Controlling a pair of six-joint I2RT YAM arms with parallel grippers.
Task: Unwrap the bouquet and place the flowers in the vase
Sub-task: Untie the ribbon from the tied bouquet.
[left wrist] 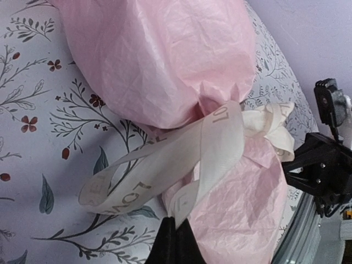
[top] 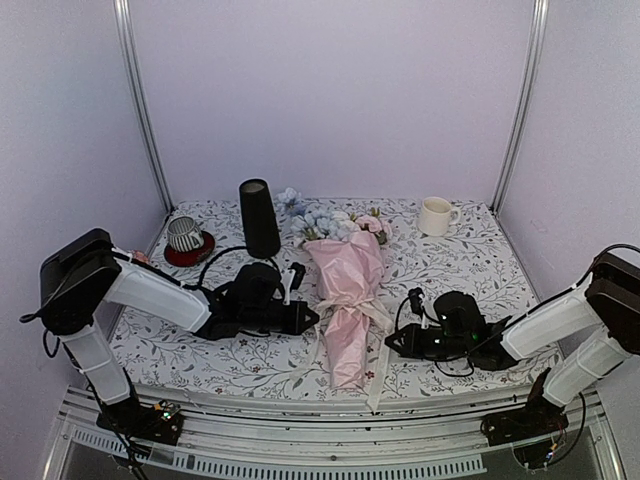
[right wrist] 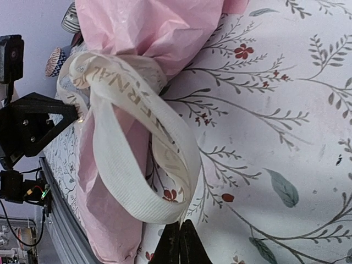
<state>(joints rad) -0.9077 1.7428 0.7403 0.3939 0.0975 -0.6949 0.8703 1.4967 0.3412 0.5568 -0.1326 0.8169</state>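
Note:
The bouquet (top: 348, 290) lies across the middle of the table, its pink paper cone (left wrist: 159, 60) pointing toward the near edge. The flowers (top: 330, 222) stick out at its far end. A cream ribbon (top: 372, 312) is tied round the cone's waist. On the cone's left side my left gripper (top: 313, 318) is shut on a ribbon tail (left wrist: 190, 195). My right gripper (top: 390, 343) is on the cone's right side, shut on a ribbon loop (right wrist: 118, 165). The black vase (top: 259, 218) stands upright behind the left gripper.
A cream mug (top: 436, 215) stands at the back right. A striped cup (top: 185, 235) sits on a red saucer at the back left. The table's metal front rail (top: 330, 440) runs close below the cone's tip.

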